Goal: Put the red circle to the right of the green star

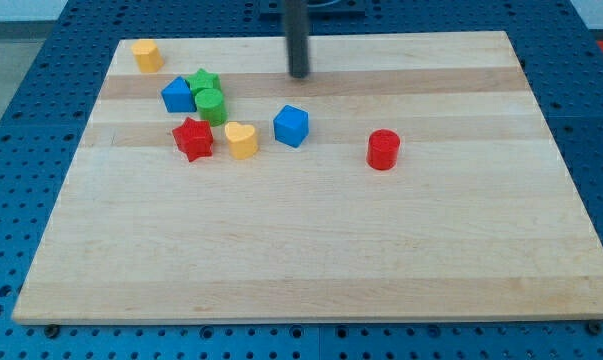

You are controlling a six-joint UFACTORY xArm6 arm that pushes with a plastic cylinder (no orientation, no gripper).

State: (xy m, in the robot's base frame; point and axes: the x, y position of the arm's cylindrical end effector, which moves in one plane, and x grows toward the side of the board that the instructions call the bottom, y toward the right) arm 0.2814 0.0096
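My tip (299, 75) is the blunt lower end of a straight dark rod that comes down from the frame's top edge, smooth and matte. There are no fingers or jaws on it, so nothing is grasped, and the tip touches no block. It stands on the upper middle of the board, above and just right of the blue cube (291, 126), and well up and left of the red circle.

The blue cube is a glossy solid with crisp edges, turned so a corner faces the view's bottom. Left of it sits the yellow heart (242, 140), rounded lobes up. Further left is the red star (193, 138), its points blunt. Above these, in the upper left, three blocks cluster: the green star (203, 80), the green cylinder (211, 105) touching it below, and a blue block (178, 95) with a peaked top against their left side. A yellow block (147, 55) sits alone near the top-left corner; its exact shape is hard to tell.

The red circle (382, 150) is a short upright cylinder, flat round face up, its axis vertical, so it points no way sideways. It stands alone right of centre, well apart from the green star.

The board (311, 260) is pale wood with lengthwise grain strips, on a blue perforated surface (21, 90).
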